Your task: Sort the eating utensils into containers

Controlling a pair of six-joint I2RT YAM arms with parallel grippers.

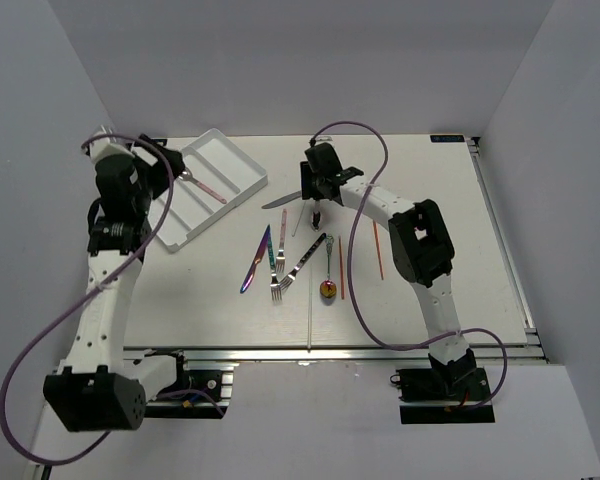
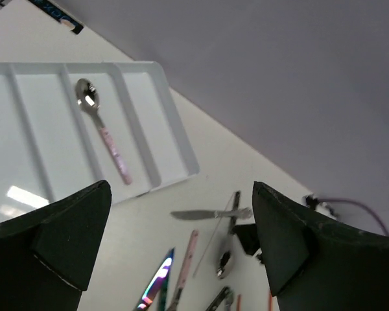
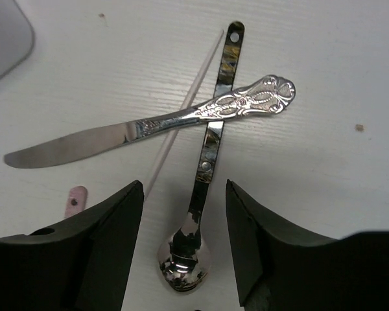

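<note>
The white tray lies at the back left, its long containers side by side. A pink-handled spoon lies in one container. My left gripper hangs above the tray, open and empty. My right gripper is down over a dark-handled spoon. Its fingers stand either side of the spoon's neck with a gap on both sides, so it is open. An ornate silver knife crosses that spoon's handle. More eating utensils lie mid-table: an iridescent knife, forks and a gold-red spoon.
A thin pale stick lies under the knife, beside the spoon handle. Red sticks lie right of the pile. A long thin rod points toward the near edge. Purple cables loop from both arms.
</note>
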